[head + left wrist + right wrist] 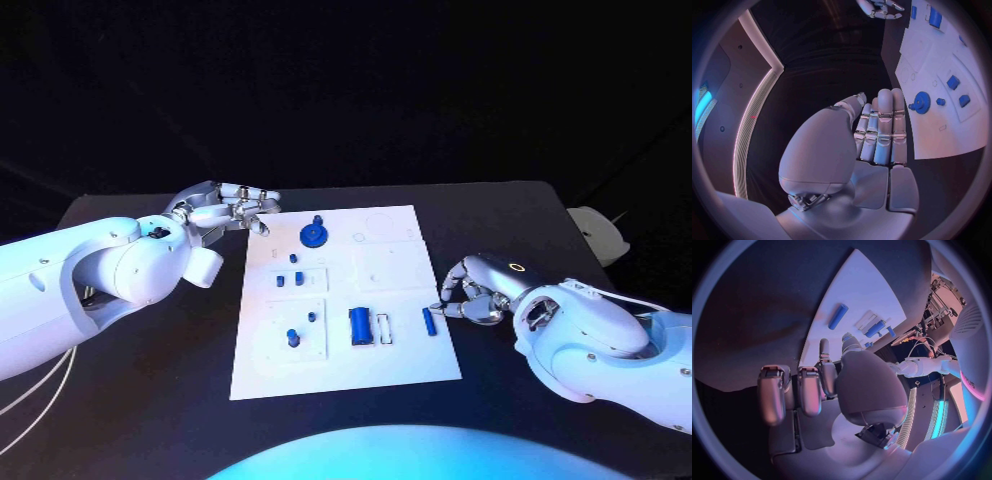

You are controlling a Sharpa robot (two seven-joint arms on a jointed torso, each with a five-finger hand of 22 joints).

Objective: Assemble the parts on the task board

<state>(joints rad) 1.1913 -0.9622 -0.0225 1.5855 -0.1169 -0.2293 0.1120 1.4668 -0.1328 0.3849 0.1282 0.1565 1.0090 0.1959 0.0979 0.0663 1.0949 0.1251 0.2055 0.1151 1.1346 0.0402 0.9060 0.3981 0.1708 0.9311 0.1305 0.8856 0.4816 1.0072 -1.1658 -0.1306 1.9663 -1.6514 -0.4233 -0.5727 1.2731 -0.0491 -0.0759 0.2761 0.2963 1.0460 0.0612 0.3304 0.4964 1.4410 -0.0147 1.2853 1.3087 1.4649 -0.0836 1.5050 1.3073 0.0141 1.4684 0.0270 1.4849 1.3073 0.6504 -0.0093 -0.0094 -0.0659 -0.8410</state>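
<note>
Task board [389, 350] mid-surface. Left hand [224, 212] at its far-left corner, fingers curled, holding nothing. Right hand [473, 292] at its right edge; grip unclear.

task board [407, 366] mid-table | parts [361, 326] on it (hands flank it)

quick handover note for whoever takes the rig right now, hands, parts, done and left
Left robot hand: off the board's far left corner, fingers curled, holds nothing.
Right robot hand: at the board's right edge, fingertips beside the small blue peg; whether it touches the peg cannot be told.
Task board: white, mid-table. On it are a blue gear at the far end, small blue blocks mid-left, a blue knob near left, and a blue cylinder beside a white frame.
Done: cannot tell which parts are seated.
Left: likely pick up the peg and place it, then check the rest.
</note>
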